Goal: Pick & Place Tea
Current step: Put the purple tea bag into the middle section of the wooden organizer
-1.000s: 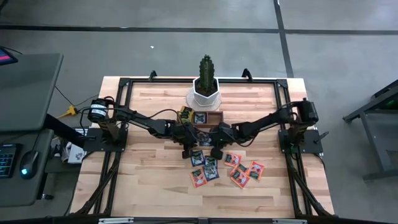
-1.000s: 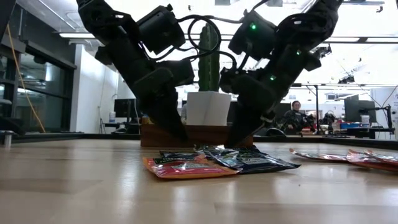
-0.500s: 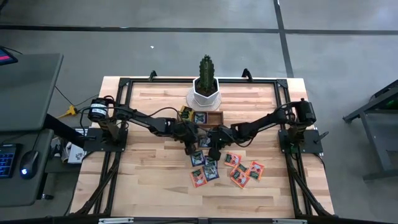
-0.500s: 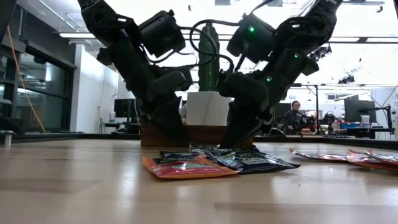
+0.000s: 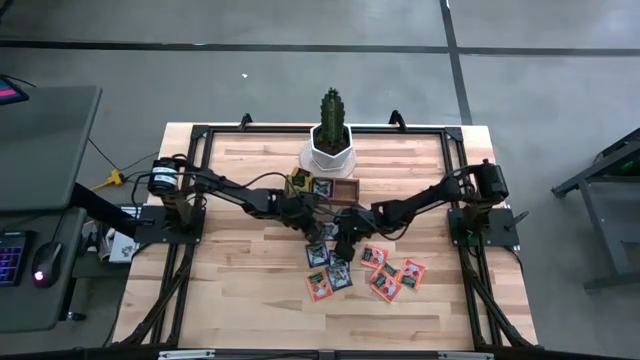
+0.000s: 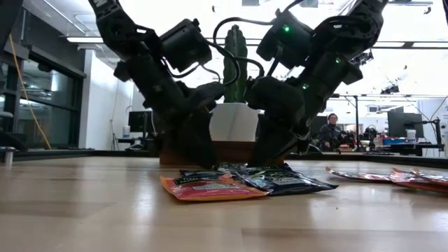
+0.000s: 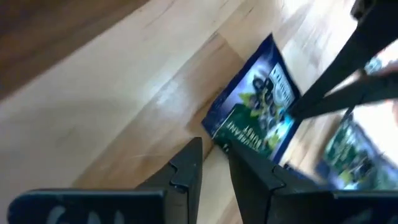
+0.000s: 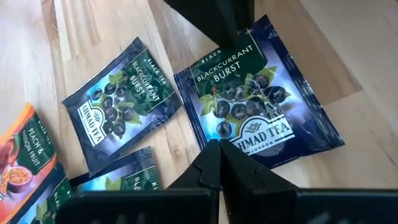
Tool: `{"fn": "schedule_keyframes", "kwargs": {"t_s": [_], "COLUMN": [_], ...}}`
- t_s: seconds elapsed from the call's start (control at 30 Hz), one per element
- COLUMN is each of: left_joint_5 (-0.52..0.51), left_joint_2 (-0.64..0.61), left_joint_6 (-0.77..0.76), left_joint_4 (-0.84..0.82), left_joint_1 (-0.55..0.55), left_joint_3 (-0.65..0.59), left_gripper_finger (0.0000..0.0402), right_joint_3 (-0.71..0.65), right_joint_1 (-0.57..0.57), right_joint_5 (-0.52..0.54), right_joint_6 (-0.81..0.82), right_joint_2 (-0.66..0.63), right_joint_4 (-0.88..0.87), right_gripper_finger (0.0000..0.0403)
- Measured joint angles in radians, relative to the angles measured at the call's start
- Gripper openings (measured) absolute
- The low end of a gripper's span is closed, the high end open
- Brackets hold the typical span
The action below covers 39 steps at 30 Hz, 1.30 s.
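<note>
2 grippers, left [image 7: 214,163] and right [image 8: 219,167], fingers nearly together and empty, flank a dark-blue square sachet [image 8: 258,115]; next: spread, grasp.

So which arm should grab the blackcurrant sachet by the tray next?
Probably the left. The right gripper is shut, its tips right at the blackcurrant sachet's edge. The left gripper sits at the same blue sachet.

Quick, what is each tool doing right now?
Left tool: part open, empty, beside a blue sachet.
Right tool: shut, empty, over a Blackcurrant Burst sachet.
</note>
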Motion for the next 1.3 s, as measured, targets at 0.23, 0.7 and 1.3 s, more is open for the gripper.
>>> {"fn": "schedule_keyframes", "kwargs": {"t_s": [0.23, 0.7, 1.3], "left_joint_5": [0.021, 0.03, 0.033], "left_joint_2": [0.014, 0.02, 0.023], "left_joint_6": [-0.043, -0.077, -0.065], "left_joint_4": [0.04, 0.119, 0.182], "left_joint_1": [0.0, -0.003, -0.004], "left_joint_3": [0.0, -0.004, -0.006], "left_gripper_finger": [0.0079, 0.0079, 0.0027], "right_joint_3": [0.0, -0.002, -0.002], "right_joint_1": [0.005, 0.008, 0.036], "right_joint_5": [0.001, -0.024, -0.046], "right_joint_6": [0.0, 0.0, -0.004], "right_joint_2": [0.0, 0.003, 0.003], "right_joint_4": [0.004, 0.065, 0.081], "right_gripper_finger": [0.0, 0.0, 0.0]}}
